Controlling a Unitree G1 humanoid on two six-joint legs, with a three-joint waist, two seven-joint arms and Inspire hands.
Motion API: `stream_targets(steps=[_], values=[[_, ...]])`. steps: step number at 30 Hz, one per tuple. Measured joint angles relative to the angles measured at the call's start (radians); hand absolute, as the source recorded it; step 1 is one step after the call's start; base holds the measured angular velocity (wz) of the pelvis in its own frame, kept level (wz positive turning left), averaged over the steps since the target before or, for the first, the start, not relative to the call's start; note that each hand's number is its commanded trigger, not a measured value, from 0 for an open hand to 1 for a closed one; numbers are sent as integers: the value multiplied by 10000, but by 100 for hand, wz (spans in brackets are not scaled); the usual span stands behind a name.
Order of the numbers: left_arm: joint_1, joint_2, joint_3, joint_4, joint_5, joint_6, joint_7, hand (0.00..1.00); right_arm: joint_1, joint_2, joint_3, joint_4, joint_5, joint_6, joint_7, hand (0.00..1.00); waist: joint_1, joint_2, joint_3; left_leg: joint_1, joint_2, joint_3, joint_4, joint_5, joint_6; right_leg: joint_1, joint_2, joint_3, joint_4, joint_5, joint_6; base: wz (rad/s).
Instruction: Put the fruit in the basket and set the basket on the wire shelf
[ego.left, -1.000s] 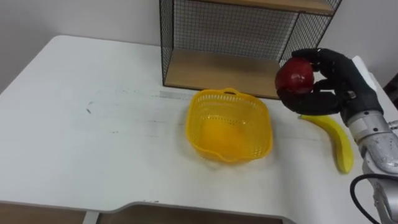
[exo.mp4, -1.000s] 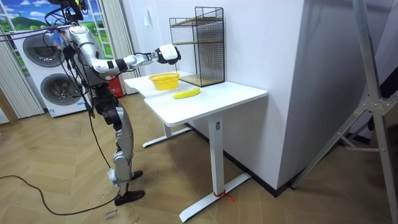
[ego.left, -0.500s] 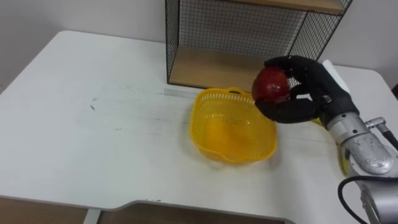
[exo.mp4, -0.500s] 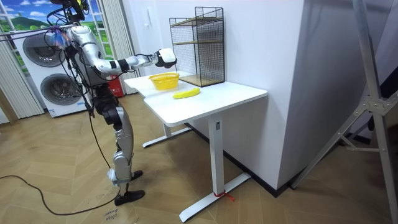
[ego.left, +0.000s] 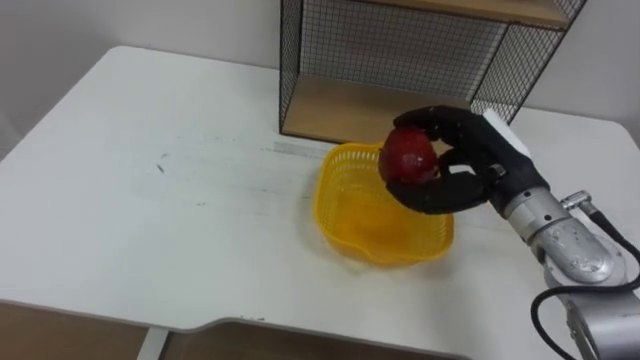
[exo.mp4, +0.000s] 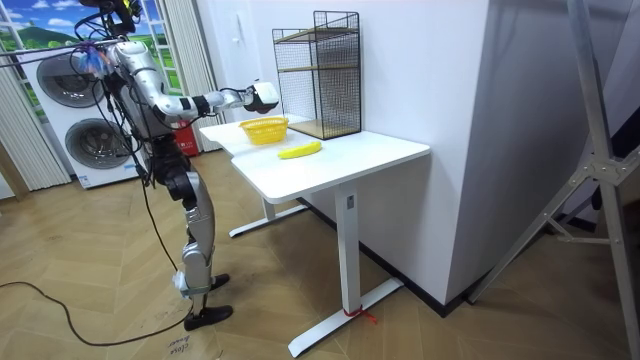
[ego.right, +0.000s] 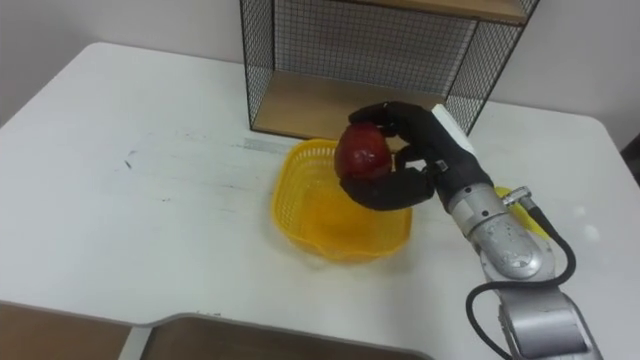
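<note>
A white tabletop (ego.left: 150, 200) with rounded corners is seen from above. Its near edge runs along the bottom of the view, and a broad open stretch lies well to the left of the hand. The robot's right hand (ego.left: 478, 165), black, reaches in from the lower right with fingers and thumb curled round a red apple (ego.left: 408, 158). It holds the apple in the air over the far right part of a yellow plastic basket (ego.left: 338, 200). The apple is round, deep red and slightly glossy. The basket below the hand is a shallow openwork bowl standing on the tabletop, well in from its edges. Just beyond the hand stands a black wire shelf (ego.left: 390, 50), open toward the robot, its lower wooden board (ego.left: 340, 105) close behind the basket. A yellow banana (exo.mp4: 299, 150) lies on the tabletop near the basket, on the arm's side. In the room view the robot stands upright at the tabletop's long side, right arm stretched out.
</note>
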Motion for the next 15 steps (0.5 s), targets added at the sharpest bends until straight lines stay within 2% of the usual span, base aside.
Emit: stream_targets(steps=[15], values=[[-10,-7,-197,7,6,5,10,0,45,161,89,298,30,76,2,0,-8,36,24,-50,5,-24,79,-1,-1,-3,8,-24,0,1,-1,1]])
